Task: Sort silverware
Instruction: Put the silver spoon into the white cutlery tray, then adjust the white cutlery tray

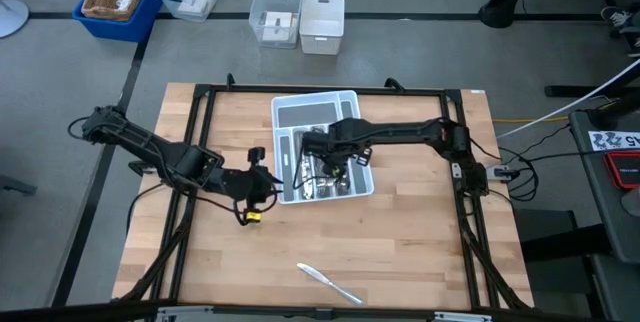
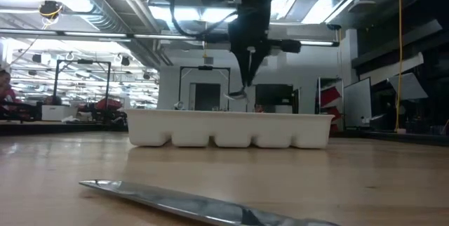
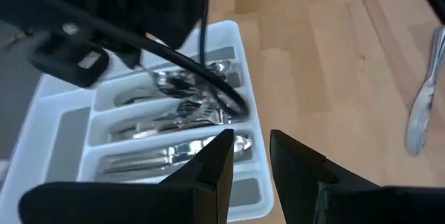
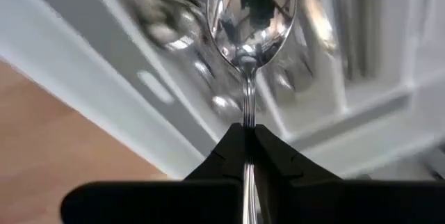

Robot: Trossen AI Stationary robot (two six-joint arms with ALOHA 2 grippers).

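Note:
The white divided tray (image 1: 345,102) sits mid-table with shiny forks, spoons and knives lying in its slots (image 3: 174,156). My right gripper (image 1: 326,150) hovers over the tray, shut on a silver spoon (image 4: 252,15) that shows above the tray rim in the low view (image 2: 236,94). My left gripper (image 3: 250,156) is open, just off the tray's left near corner (image 1: 262,186), touching nothing. One silver knife (image 1: 328,282) lies flat on the table near its near edge; the low view has the knife (image 2: 196,201) in the foreground. My right gripper pinches the spoon's handle (image 4: 248,116) between its two fingers. The fingers lie along the handle, and the bowl (image 4: 252,15) sticks out beyond the fingertips. They come from above, and the spoon is lifted clear over the tray's slots.
Black frame rails (image 1: 210,102) border the wooden tabletop. Bare wood lies on the tray's near side around the knife. Off the table's far side stand clear bins (image 1: 277,12), a white box (image 1: 322,24) and a blue basket (image 1: 118,0).

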